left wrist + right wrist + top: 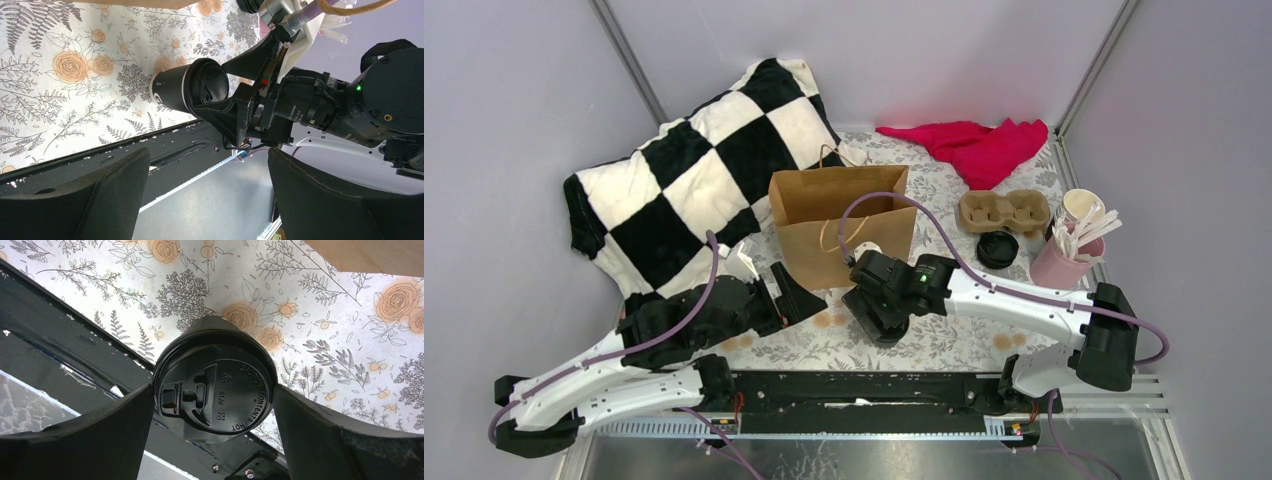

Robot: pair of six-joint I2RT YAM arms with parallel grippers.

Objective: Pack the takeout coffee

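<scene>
The brown paper bag [824, 215] stands open mid-table with no cup visible inside, so packing looks barely begun. The left gripper [207, 200] hangs wide open and empty. The right gripper [884, 318], jaws spread wide, straddles an upright black coffee cup [215, 385] near the table's front edge, fingers close against its lid; whether it grips cannot be told. A stack of black lids [997, 250] sits beside the cardboard carrier [1004, 210].

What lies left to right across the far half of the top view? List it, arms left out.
Checkered pillow → brown paper bag → cardboard cup carrier → pink cup of stirrers.
</scene>
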